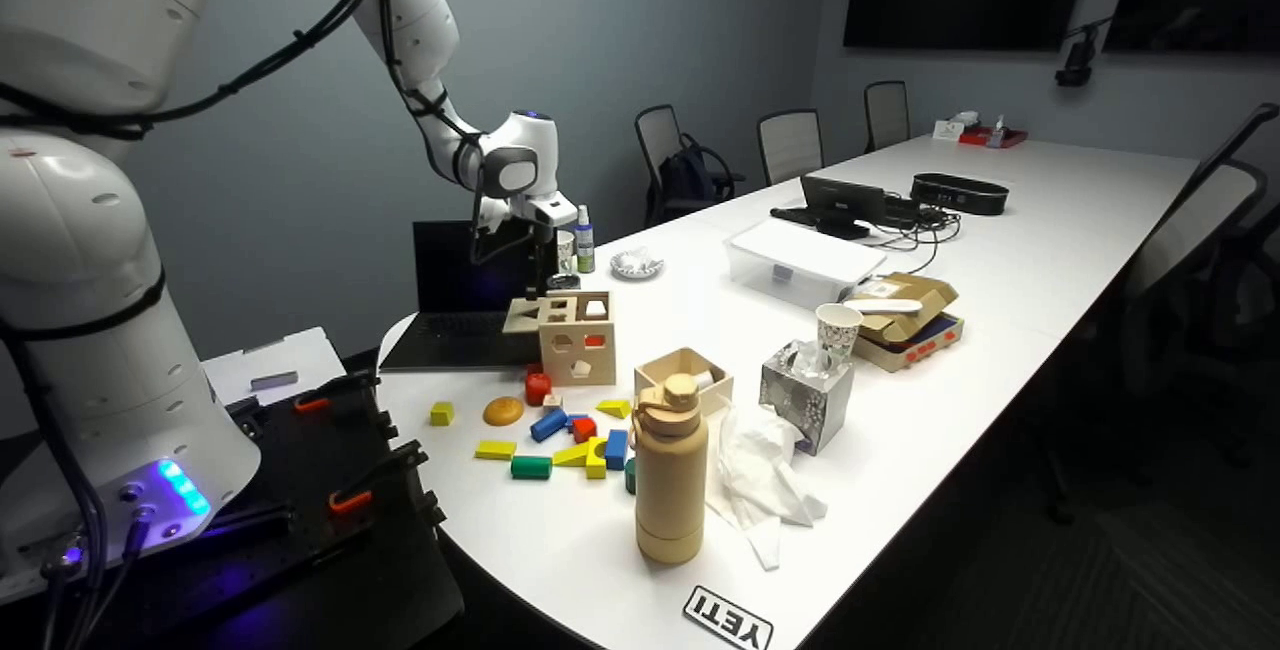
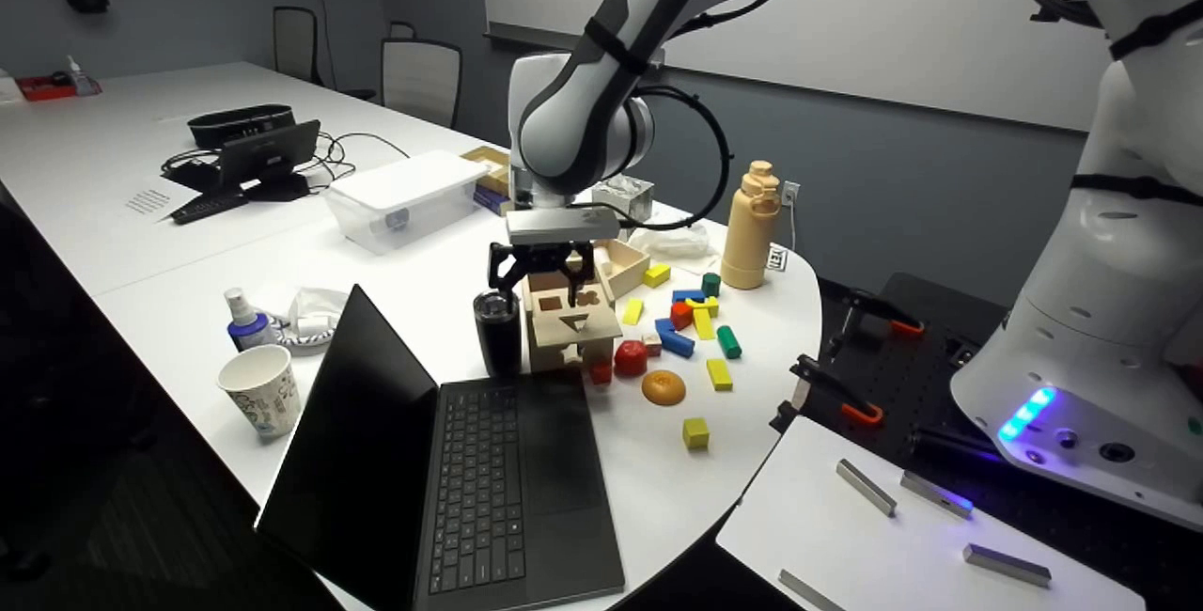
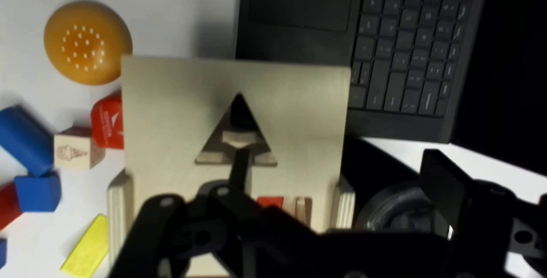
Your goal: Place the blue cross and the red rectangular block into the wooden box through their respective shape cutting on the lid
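Note:
The wooden box (image 1: 565, 370) stands upright beside the laptop; it also shows in an exterior view (image 2: 545, 354). Its lid (image 3: 171, 98) overhangs the box on the laptop side, with a triangle cut-out in the overhanging part; it also shows in an exterior view (image 2: 597, 324). A red piece (image 3: 270, 201) shows through a lid hole, and red shows through a side hole (image 1: 594, 341). I cannot tell whether it is the rectangular block. I cannot pick out the blue cross. My gripper (image 3: 337, 158) is open and empty: one finger above the lid, the other beside the box over a tumbler; it also shows in an exterior view (image 2: 543, 291).
A black tumbler (image 2: 498, 338) stands close beside the box. An open laptop (image 2: 522, 498) lies in front of it. Loose coloured blocks, a red apple (image 2: 631, 358) and an orange bun (image 2: 663, 387) lie nearby. An open wooden tray (image 1: 655, 370), bottle (image 1: 670, 480) and tissue box (image 1: 815, 405) stand beyond.

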`<action>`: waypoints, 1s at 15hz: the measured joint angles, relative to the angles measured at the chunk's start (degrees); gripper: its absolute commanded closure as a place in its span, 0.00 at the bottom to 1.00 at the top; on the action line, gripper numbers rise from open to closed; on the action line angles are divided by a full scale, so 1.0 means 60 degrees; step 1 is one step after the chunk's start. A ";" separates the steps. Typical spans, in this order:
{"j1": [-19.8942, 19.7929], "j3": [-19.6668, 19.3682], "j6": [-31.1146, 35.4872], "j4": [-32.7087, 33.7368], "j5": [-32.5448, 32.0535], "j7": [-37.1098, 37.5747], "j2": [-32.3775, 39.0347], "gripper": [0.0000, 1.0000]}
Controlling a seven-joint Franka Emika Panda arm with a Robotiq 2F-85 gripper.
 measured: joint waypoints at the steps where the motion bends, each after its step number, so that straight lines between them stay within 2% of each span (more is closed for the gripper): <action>1: 0.0038 0.0165 0.0007 -0.0131 0.0177 0.0000 0.0003 0.00; 5: 0.0299 0.0583 0.0349 -0.0885 0.0933 0.0017 0.0010 0.00; 8: 0.0479 0.0598 0.0918 -0.1449 0.1218 0.0094 0.0018 0.00; 15: 0.1345 -0.0565 0.2156 -0.1959 0.0992 0.0529 0.0171 0.00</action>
